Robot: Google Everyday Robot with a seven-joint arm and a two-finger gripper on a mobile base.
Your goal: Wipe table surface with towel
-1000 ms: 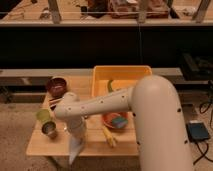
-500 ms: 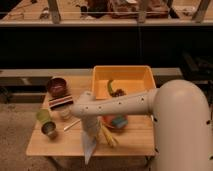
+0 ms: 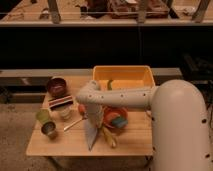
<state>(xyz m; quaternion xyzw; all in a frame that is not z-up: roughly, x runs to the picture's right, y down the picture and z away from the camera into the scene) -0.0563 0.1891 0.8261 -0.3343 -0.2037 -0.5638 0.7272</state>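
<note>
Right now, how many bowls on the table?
2: brown bowl back left; orange bowl center, right of the gripper holding the towel. Arm may hide more.

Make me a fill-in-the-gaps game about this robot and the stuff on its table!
1. The pincer, over the middle of the table, holds a hanging ____.
2. The big bin at the back of the table is ____ in colour.
3. The yellow fruit near the table's front edge is a ____.
Missing words: towel, yellow, banana.
</note>
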